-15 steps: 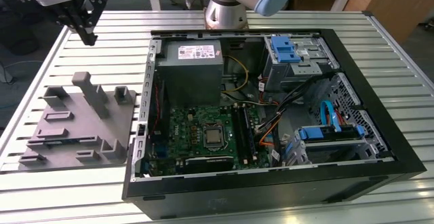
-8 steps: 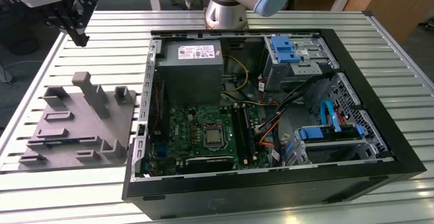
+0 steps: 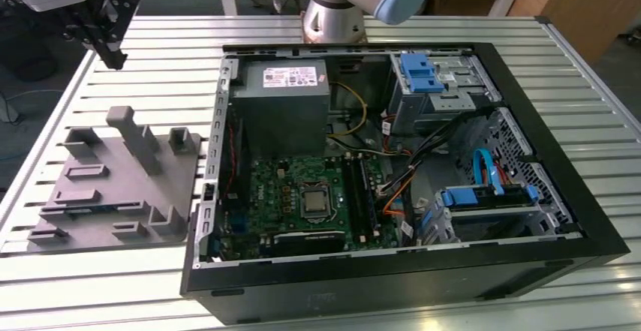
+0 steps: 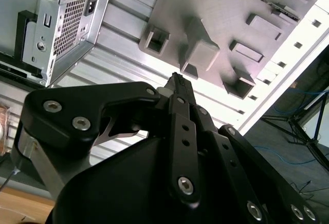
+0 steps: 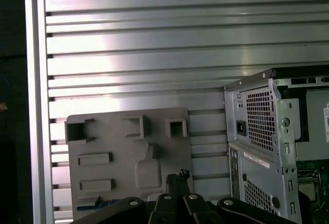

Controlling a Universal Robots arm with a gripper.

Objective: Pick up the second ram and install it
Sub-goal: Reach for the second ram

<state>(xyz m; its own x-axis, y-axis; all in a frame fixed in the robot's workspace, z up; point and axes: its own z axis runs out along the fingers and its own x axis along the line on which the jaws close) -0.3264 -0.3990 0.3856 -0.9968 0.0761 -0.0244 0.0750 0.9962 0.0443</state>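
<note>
One tool [image 4: 177, 82], closed tight, gripping nothing, raised over gray holder tray [image 4: 216, 13].

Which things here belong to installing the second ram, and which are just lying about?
Job: ram, lying in the tray; tool, holding nothing; motherboard slots.
Lying about: power supply; drive cage; blue cable.
</note>
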